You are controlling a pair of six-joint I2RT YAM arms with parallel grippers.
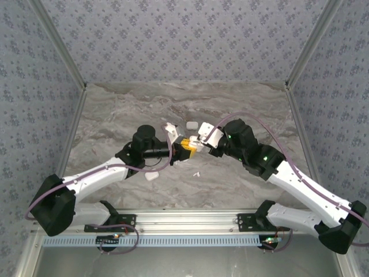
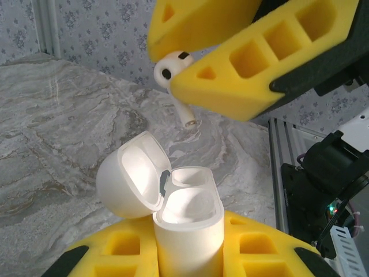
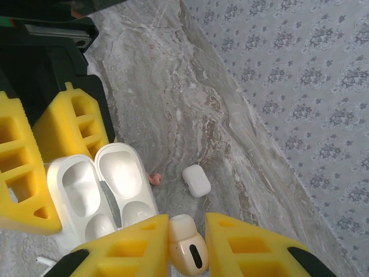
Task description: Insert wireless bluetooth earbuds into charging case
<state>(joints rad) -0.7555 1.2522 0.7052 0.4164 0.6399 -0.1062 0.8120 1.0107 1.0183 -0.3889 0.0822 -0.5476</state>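
**Earbud held over open case**

Grey-veined marble tabletop sits inside grey floral-patterned walls, with a ribbed aluminium rail along the near edge. At centre, the left gripper is clamped on a glossy white open charging case, whose lower body is hidden between yellow foam pads. Just above the case and clear of it, the right gripper pinches a white stemmed earbud. A closed white pebble-shaped case lies farther back. The pinkish speck beside it is too small to identify.
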